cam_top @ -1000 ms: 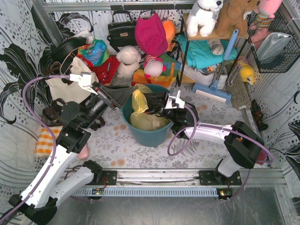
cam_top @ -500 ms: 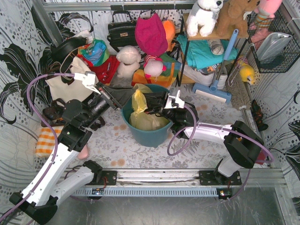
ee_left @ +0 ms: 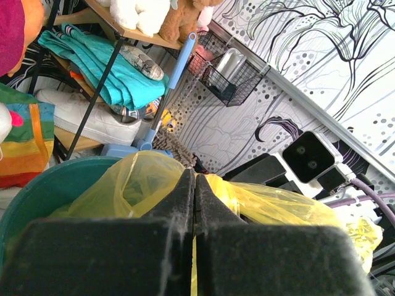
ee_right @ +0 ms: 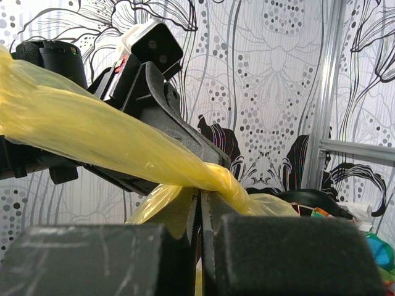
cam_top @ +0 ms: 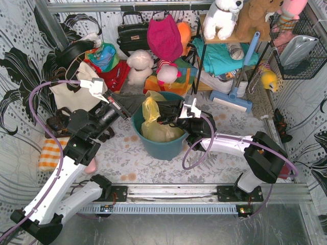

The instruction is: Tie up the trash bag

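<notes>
Round teal plastic bin (cam_top: 158, 148) holds the thin translucent yellow-green trash bag (cam_top: 158, 131) — left gripper (ee_left: 194, 180) and right gripper (ee_right: 200, 198) each pinch its film

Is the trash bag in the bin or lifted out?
In: the trash bag sits inside the teal bin; only its top is pulled up.

The bin (cam_top: 156, 147) stands at the middle of the table (cam_top: 127, 155), with the trash bag (cam_top: 153, 125) inside it. The left gripper (cam_top: 130, 112) is at the bin's left rim and the right gripper (cam_top: 159, 118) is over its right side, with the bag's top between them. A tote bag (cam_top: 69, 96) lies towards the left edge. A rack (cam_top: 203, 51) occupies the far right corner.
</notes>
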Robot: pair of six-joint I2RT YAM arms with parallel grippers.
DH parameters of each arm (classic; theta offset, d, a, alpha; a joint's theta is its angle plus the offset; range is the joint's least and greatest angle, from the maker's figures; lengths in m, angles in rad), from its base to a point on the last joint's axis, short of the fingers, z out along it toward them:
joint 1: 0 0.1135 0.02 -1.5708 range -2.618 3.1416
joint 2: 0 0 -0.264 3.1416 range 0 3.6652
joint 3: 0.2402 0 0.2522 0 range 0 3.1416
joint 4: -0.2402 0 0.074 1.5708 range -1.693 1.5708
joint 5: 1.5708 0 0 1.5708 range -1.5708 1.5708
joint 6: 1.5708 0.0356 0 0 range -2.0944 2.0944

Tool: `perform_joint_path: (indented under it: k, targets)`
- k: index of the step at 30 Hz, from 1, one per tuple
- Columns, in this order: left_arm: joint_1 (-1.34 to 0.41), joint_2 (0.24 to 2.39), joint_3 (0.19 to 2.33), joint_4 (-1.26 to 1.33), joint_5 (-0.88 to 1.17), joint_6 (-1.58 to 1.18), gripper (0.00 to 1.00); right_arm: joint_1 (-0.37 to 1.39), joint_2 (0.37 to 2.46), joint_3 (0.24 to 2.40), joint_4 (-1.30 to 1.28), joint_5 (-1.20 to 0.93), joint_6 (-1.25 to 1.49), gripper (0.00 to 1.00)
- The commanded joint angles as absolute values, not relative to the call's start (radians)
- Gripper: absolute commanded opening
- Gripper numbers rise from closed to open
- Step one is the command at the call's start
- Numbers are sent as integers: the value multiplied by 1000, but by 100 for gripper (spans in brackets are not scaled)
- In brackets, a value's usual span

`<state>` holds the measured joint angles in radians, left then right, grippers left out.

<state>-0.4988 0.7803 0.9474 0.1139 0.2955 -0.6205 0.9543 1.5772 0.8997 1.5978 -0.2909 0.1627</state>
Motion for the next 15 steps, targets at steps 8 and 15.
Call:
perform_joint_path:
  k: [8,15]
  targets:
    - [-504,760,928,258,294,-629,0,964,1586,864,1607,-265,156,7]
    - [-505,775,944,310,310,-626,0,964,1527,805,1601,-249,156,23]
